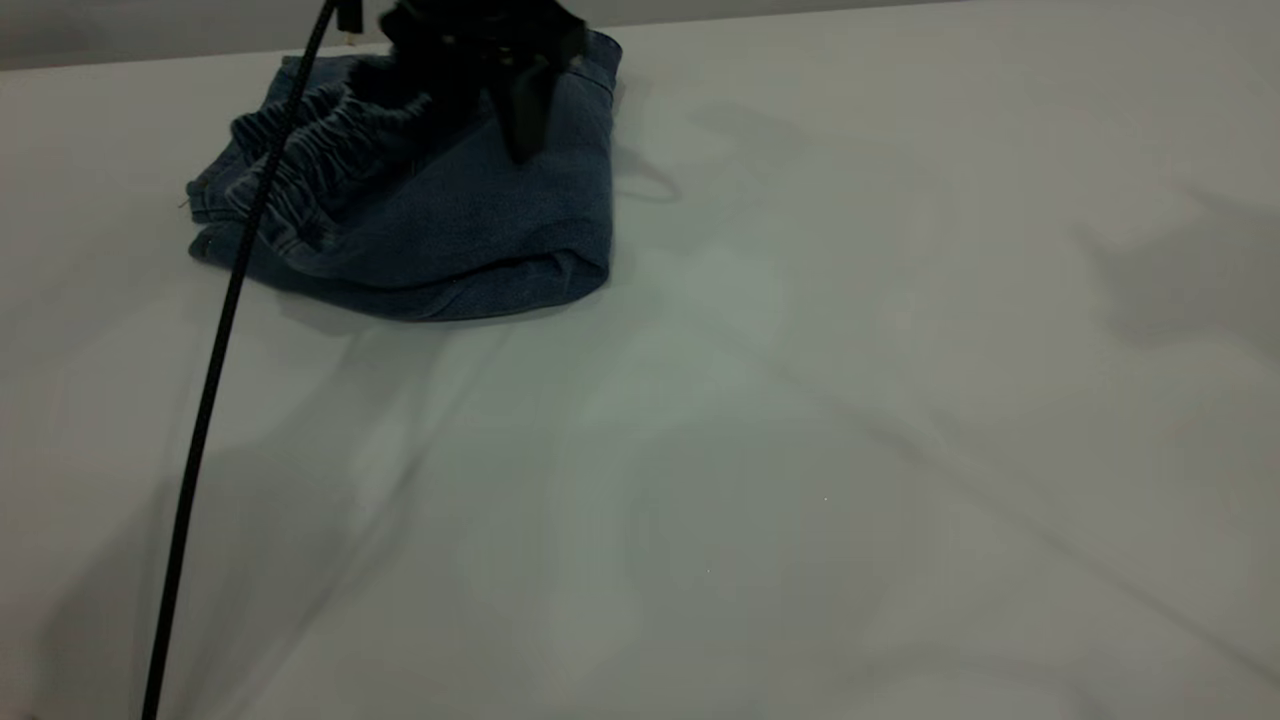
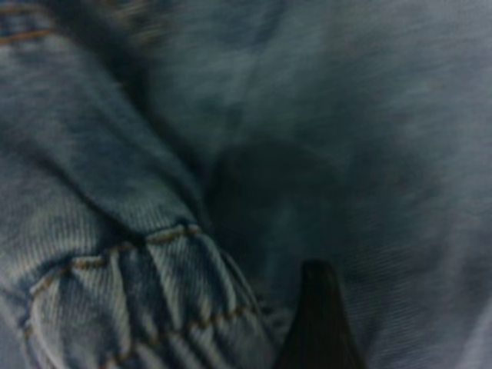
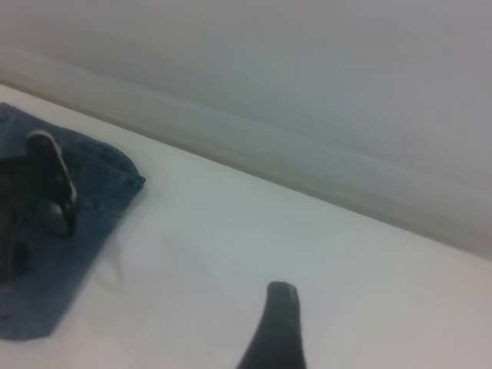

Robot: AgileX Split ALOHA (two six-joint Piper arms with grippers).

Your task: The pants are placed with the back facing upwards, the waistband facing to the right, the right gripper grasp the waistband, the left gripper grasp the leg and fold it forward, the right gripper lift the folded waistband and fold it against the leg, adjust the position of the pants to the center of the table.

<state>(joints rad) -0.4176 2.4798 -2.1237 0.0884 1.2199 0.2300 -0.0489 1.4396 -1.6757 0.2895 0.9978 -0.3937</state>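
The pants (image 1: 450,220) lie folded into a compact blue denim bundle at the far left of the table (image 1: 800,420). The gathered waistband (image 1: 320,150) lies on top at the bundle's left side and fills the near part of the left wrist view as ruched waistband (image 2: 154,300). The printed leg is hidden in the fold. My left gripper (image 1: 505,95) hangs over the bundle's far edge, one dark finger (image 2: 319,323) down at the denim, open. My right gripper (image 3: 369,327) hovers open over bare table beside the pants (image 3: 69,231), out of the exterior view.
A black cable (image 1: 215,370) runs from the left arm down across the table's left side. The table's far edge and a pale wall (image 3: 307,77) lie just behind the pants. Bare table surface extends to the right and toward the front.
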